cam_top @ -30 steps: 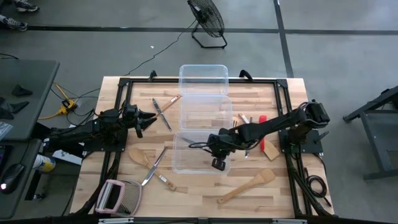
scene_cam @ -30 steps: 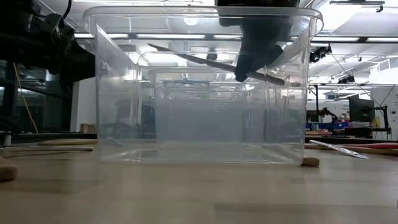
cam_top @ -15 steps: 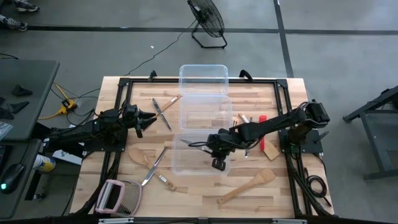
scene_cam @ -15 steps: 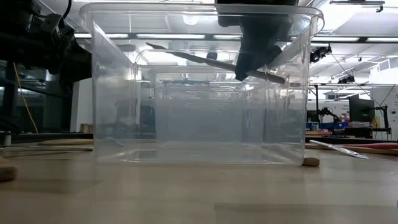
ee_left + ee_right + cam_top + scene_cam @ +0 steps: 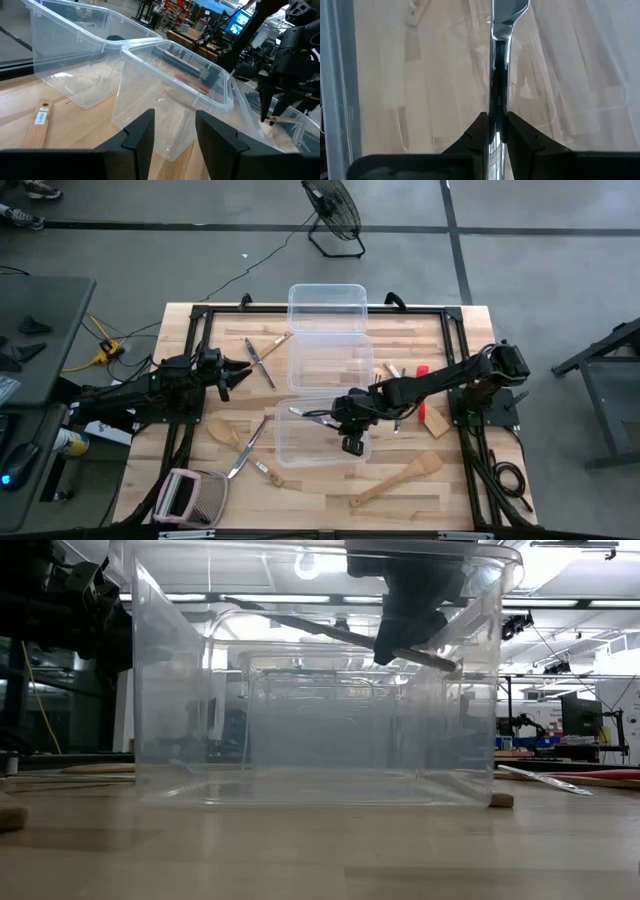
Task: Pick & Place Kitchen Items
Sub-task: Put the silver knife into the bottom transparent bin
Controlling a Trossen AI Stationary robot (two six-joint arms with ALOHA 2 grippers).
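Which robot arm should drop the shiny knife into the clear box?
The right one. Its right gripper already pinches the silver knife above the near tub. The left gripper waits off to the side, holding nothing.

A pale wooden table [image 5: 325, 490] stands on a grey concrete floor [image 5: 150, 260] crossed by dark lines. A black floor fan [image 5: 333, 212] sits beyond it, and long ceiling lights [image 5: 255, 597] glow over cluttered workbenches [image 5: 560, 745].

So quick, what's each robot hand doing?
Left gripper: open, empty, waiting at the table's left.
Right gripper: shut on a knife over the tub.
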